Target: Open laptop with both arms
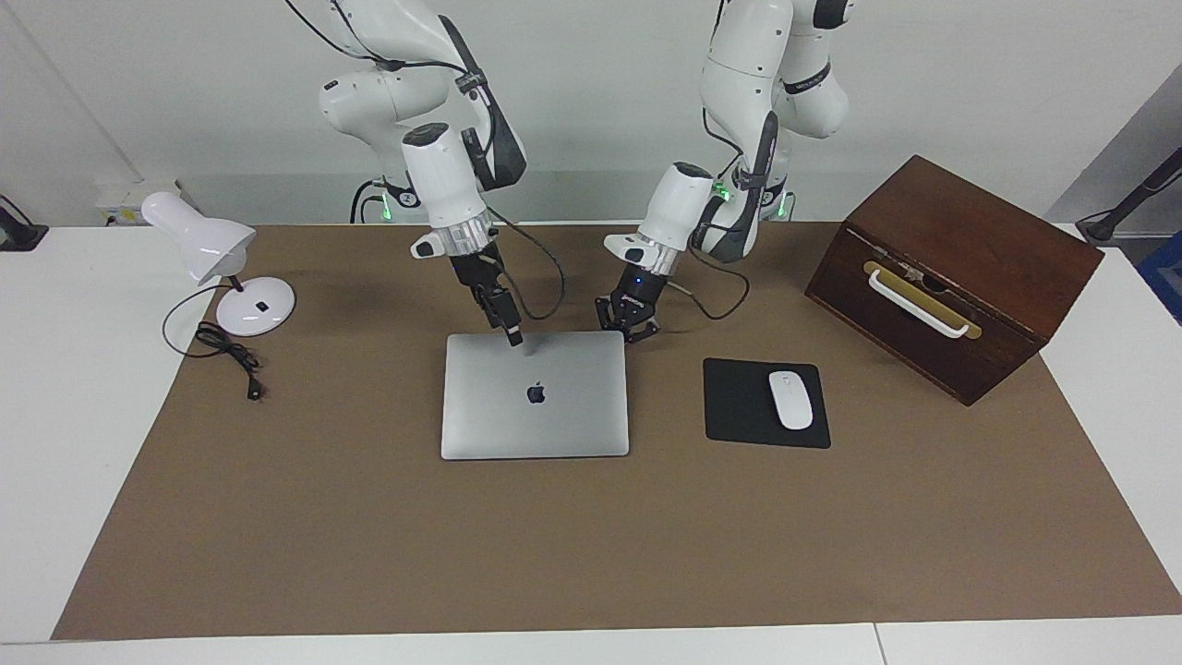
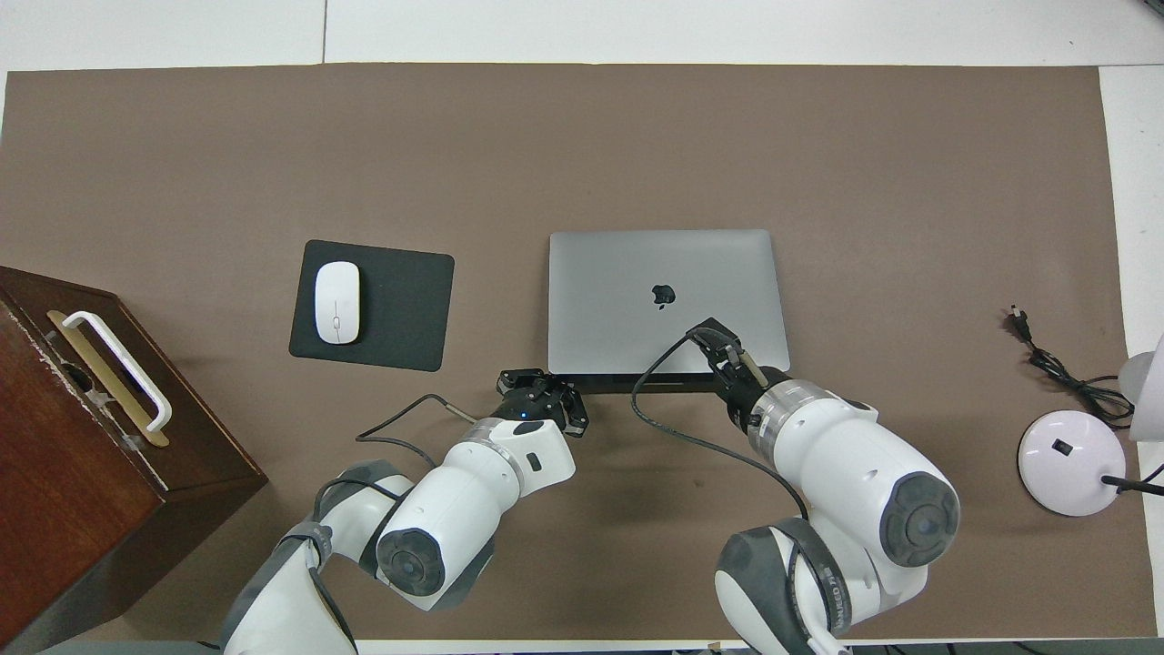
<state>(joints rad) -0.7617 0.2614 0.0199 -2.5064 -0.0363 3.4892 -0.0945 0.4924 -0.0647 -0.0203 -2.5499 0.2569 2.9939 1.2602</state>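
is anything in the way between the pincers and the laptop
Nothing visible. The shut left pincer sits at the laptop corner nearest the mouse pad; the right pincer is over the lid's robot-side edge.
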